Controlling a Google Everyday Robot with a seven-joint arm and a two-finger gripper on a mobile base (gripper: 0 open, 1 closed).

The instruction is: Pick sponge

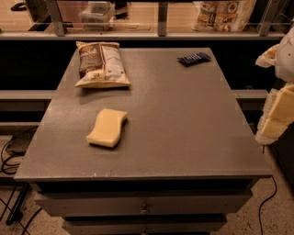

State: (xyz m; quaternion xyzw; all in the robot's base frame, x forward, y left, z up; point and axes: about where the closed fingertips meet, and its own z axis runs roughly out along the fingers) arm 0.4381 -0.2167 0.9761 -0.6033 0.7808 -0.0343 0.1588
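Observation:
The sponge (107,127) is a pale yellow foam pad with wavy sides. It lies flat on the grey table (183,119), left of the middle and toward the front. My gripper (278,117) is at the right edge of the view, beside the table's right edge and far from the sponge. Its white housing and yellowish blocky parts show there.
A brown-and-white snack bag (100,64) lies at the table's back left, behind the sponge. A small dark blue packet (194,58) lies at the back right. A shelf with bags (224,15) and a clear bin (96,13) runs behind. Cables (9,160) hang at the left.

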